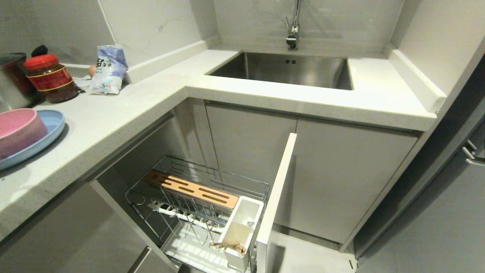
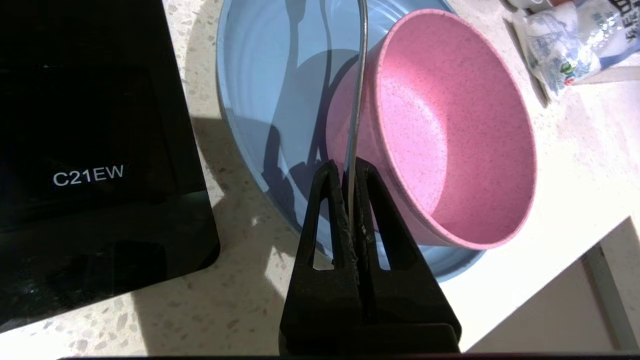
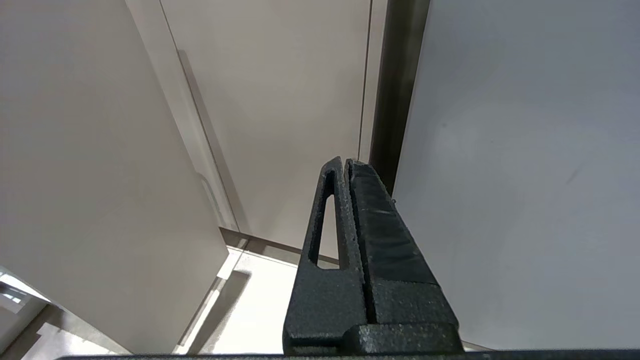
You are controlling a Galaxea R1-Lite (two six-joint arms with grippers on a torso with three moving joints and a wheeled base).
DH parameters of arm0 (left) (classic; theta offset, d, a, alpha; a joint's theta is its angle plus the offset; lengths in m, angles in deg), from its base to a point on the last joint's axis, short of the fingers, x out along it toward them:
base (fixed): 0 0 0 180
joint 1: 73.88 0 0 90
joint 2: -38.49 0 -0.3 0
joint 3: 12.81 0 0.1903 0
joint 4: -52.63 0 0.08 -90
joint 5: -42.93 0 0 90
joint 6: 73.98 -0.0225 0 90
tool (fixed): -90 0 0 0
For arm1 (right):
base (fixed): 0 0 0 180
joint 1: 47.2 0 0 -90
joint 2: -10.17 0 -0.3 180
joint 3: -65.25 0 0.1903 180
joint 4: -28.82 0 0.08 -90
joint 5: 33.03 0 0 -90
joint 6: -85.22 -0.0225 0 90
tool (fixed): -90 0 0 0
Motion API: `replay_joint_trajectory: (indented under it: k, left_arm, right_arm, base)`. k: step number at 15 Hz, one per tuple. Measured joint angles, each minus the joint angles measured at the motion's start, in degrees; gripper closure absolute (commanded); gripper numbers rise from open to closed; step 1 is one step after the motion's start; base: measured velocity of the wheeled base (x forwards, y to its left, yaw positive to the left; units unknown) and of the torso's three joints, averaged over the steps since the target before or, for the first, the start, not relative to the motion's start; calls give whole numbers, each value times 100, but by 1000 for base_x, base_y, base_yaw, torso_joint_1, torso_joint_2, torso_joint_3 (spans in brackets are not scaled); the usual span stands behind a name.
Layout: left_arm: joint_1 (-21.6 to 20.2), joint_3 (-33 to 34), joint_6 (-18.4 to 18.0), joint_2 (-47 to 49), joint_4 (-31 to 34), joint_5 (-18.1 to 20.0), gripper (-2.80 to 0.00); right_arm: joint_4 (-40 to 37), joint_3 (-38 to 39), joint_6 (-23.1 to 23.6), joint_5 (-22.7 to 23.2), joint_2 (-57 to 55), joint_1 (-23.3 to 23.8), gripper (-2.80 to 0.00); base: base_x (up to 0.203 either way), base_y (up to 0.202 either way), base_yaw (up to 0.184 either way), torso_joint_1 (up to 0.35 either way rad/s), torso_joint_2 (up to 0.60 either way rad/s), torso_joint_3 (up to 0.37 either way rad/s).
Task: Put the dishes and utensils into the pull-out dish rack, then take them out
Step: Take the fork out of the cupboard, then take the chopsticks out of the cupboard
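In the left wrist view my left gripper is shut on the slim silver fork, which runs from the jaws out past the frame's edge. It hangs over the light-blue plate, next to the pink bowl that sits tilted on the plate. Both the bowl and the plate are on the counter at the far left. The pull-out dish rack stands open below, and light wooden chopsticks are in its white cup. My right gripper is shut and empty, beside cabinet fronts.
A black cooktop lies on the counter beside the plate. A red-lidded jar, a steel pot and a white-and-blue bag stand behind. The steel sink with its tap is at the back.
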Motion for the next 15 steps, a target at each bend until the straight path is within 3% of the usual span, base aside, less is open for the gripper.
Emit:
replay_joint_trajectory:
  k: [1,2,9,14,15]
  left_arm:
    - [-18,2,-7,15,-1,-2,0]
    - [-26,11,-34,27,2,-2,-280]
    - [-137,-5,-85,-13,-12,-3,-280]
    - [-330,-303,-359,-473,-2,-40,-280]
    - [-348,-465,-422,-608,-1,-73,0]
  right_arm:
    - [0,0,0,0,0,0,0]
    - [-1,0,0,0,0,0,0]
    - [-1,0,0,0,0,0,0]
    - [0,0,0,0,0,0,0]
    - [-1,0,-2,0,0,0,0]
  base:
    - [0,0,0,0,0,0]
    - [0,0,0,0,0,0]
    - [0,0,0,0,0,0]
    - [0,0,0,0,0,0]
    - [0,0,0,0,0,0]
